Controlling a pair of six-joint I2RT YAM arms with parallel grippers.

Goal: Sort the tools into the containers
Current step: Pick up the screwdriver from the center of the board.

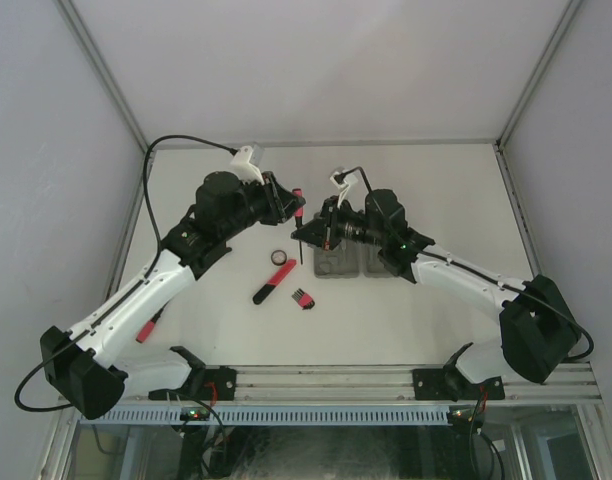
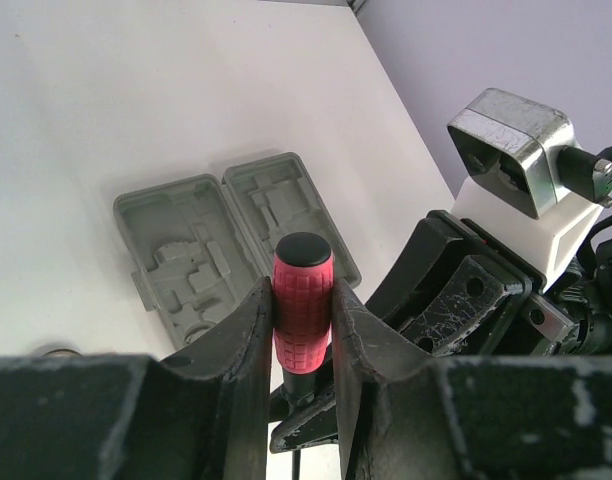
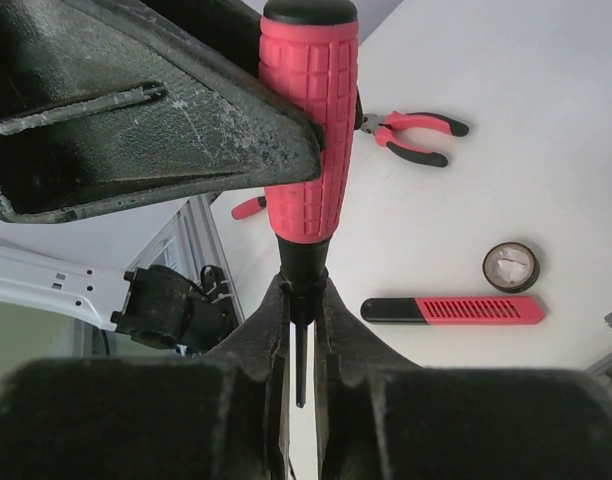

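The thin red-handled screwdriver (image 1: pixel 299 212) hangs upright above the table between both arms. My left gripper (image 2: pixel 304 320) is shut on its red handle (image 2: pixel 304 300). My right gripper (image 3: pixel 303 290) is shut on the black neck just below the handle (image 3: pixel 308 130), with the thin shaft running down between its fingers. The grey tool case (image 1: pixel 341 262) lies open below, its moulded recesses (image 2: pixel 236 235) showing. On the table lie the red-handled pliers (image 3: pixel 416 135), the small black ring (image 3: pixel 510 266), the longer red-black tool (image 3: pixel 456 310) and the hex key set (image 1: pixel 303 297).
A red-handled tool (image 1: pixel 146 328) lies at the near left, partly hidden by my left arm. White walls close in the table on the left, right and back. A metal rail (image 1: pixel 326 380) runs along the near edge.
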